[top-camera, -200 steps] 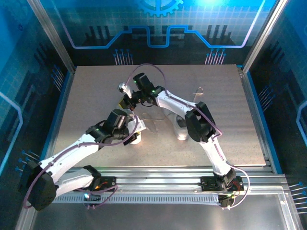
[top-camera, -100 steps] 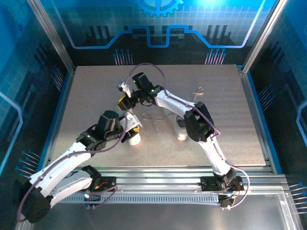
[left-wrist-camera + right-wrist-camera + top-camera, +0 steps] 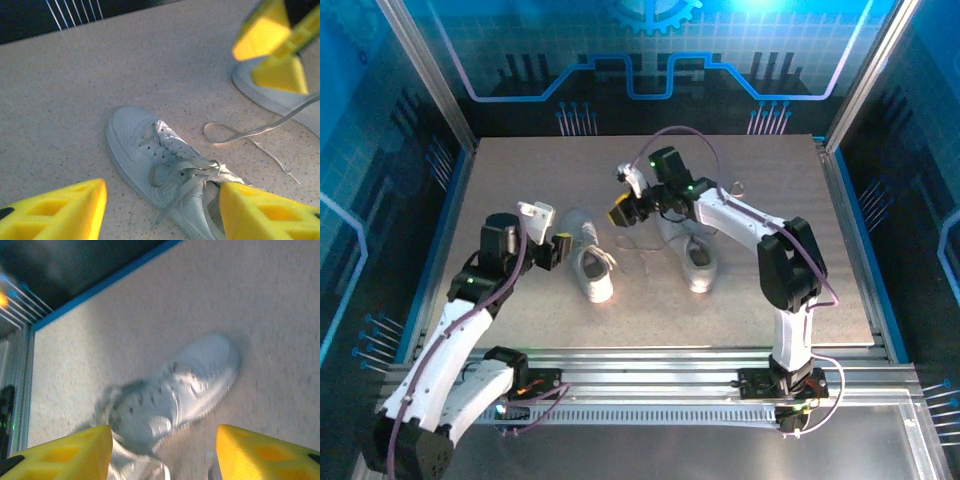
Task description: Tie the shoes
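The left shoe [image 3: 592, 268], a small white sneaker, lies on the table with its laces crossed in a loose knot [image 3: 200, 167]. The right shoe [image 3: 692, 255] lies beside it; one long lace [image 3: 235, 134] trails from it in a loop across the table. My left gripper [image 3: 548, 232] hovers just left of the left shoe, open, with nothing between its yellow fingers [image 3: 55, 210]. My right gripper [image 3: 623, 200] hangs above the gap between the shoes, open and empty. The right wrist view shows a blurred white shoe [image 3: 175, 395] beyond my right gripper [image 3: 165, 452].
The shoes sit mid-table on a speckled beige surface [image 3: 520, 170]. A small loop of cord [image 3: 734, 188] lies at the back right. Blue enclosure walls and metal rails [image 3: 650, 365] bound the table on all sides.
Both grippers have opened and let go of the laces over the left shoe. The left arm has pulled back to the left; the right gripper has moved right.
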